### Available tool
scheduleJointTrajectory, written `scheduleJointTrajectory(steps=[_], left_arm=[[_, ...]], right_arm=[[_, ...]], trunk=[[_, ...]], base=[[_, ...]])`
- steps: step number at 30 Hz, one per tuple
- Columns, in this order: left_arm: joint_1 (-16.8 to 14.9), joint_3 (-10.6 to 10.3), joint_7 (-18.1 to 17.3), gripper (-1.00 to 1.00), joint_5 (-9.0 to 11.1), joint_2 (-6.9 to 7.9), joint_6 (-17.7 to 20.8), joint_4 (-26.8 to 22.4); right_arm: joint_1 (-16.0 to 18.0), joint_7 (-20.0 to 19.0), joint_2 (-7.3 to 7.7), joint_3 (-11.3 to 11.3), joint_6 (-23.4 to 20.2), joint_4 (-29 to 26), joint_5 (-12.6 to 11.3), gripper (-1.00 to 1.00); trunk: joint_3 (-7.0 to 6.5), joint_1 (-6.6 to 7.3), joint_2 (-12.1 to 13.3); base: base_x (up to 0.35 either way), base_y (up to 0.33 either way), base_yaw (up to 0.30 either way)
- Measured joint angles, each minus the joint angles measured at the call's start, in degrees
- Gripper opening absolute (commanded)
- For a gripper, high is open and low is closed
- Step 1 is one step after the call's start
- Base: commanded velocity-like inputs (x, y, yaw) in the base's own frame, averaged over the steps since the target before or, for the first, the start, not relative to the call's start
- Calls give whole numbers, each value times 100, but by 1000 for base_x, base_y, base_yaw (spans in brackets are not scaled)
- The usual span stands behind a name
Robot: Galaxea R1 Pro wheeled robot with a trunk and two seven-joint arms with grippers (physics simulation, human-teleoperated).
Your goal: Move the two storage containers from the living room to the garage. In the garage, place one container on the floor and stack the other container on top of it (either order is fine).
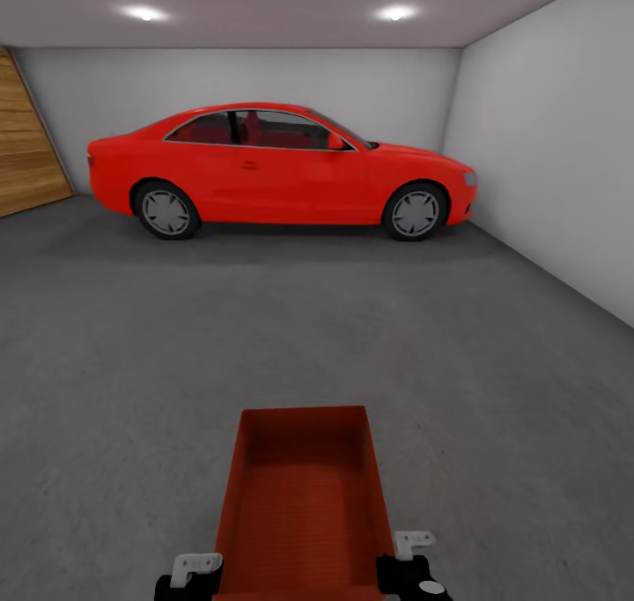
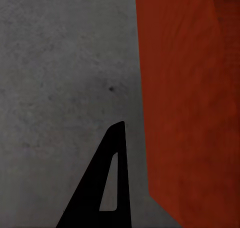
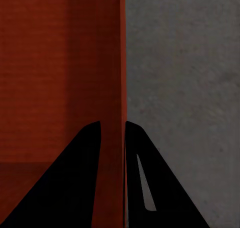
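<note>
- Nearest, at the bottom edge of the head view, the left gripper (image 1: 189, 576) and the right gripper (image 1: 414, 568) sit at the two near corners of one orange-red storage container (image 1: 304, 504), which is held out in front of the robot above the dark grey floor (image 1: 493, 407).
- Seen from the right wrist, the right gripper (image 3: 113, 138) has its two black fingers (image 3: 75, 178) closed onto the container's thin side wall (image 3: 121, 63), one finger inside and one outside (ribbed bottom to one side, concrete to the other).
- Seen from the left wrist, a single black finger (image 2: 102, 183) lies just beside the container's outer wall (image 2: 185, 103) with a sliver of floor between; I cannot tell how far that gripper is open or whether it grips.
- Farther off, a red coupe (image 1: 282, 172) is parked side-on against the pale grey back wall (image 1: 264, 77) of the garage.
- Beyond, a wooden panel (image 1: 25, 148) stands at the far left, and two round lights (image 1: 145, 11) glow in the ceiling.
</note>
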State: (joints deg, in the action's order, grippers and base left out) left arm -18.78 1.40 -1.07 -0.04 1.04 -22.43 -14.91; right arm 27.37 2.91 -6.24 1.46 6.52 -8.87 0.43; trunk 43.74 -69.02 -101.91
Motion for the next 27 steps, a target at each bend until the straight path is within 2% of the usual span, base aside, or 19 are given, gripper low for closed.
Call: scheduleJointTrajectory(steps=[27], left_arm=[[0, 0, -2, -100, 0, 0, 0, -1]], right_arm=[[0, 0, 0, -1, 0, 0, 0, -100]], trunk=[[0, 0, 0]], base=[[346, 0, 0]])
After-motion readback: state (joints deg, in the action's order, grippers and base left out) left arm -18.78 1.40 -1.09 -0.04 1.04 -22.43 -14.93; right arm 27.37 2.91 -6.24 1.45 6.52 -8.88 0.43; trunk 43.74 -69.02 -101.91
